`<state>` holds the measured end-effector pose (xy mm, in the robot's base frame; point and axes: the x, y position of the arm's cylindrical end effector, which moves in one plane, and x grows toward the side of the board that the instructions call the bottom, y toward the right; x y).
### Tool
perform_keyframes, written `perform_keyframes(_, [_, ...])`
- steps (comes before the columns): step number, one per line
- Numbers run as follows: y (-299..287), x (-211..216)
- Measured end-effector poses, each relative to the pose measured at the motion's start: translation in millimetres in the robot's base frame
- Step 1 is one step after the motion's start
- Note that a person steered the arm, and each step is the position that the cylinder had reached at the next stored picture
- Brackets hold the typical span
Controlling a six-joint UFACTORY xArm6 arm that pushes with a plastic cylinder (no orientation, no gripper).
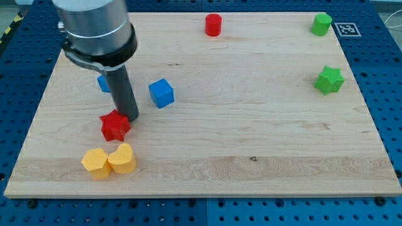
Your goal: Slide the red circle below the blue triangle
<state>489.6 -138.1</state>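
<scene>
**Rod tip down by the red star, red circle untouched at the far edge**

The tool here is a plain dark rod with no jaws, so open or closed doesn't apply; it grips nothing. The tip (pixel 130 117) sits on the counter (pixel 251 144) in the left half, just at the upper right of the red star (pixel 115 125), touching it or nearly so; can't tell which.

Red circle (pixel 213 24) stands close to the counter's top edge, a bit right of the middle, well apart from the tip.

A blue block (pixel 103 83) is mostly hidden behind the rod, on its left side, toward the counter's left edge. Shape can't be made out, so can't confirm it's the triangle. Blue cube (pixel 161 93) sits just right of the rod, apart from it.

Yellow hexagon (pixel 95 164) and yellow heart (pixel 122 159) sit side by side, touching, near the bottom left corner, just below the red star.

Green block (pixel 321 24) is in the top right corner, shape unclear. Green star (pixel 330 80) sits near the right edge, below that block.
</scene>
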Motion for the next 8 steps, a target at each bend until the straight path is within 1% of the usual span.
perform_keyframes(1, [-8,19])
perform_keyframes(2, [-27,-4])
perform_keyframes(3, [-55,-80])
perform_keyframes(4, [-118,-103])
perform_keyframes(5, [-129,-170])
perform_keyframes(6, [-91,-252])
perform_keyframes(7, [-46,-298])
perform_keyframes(8, [-26,-298])
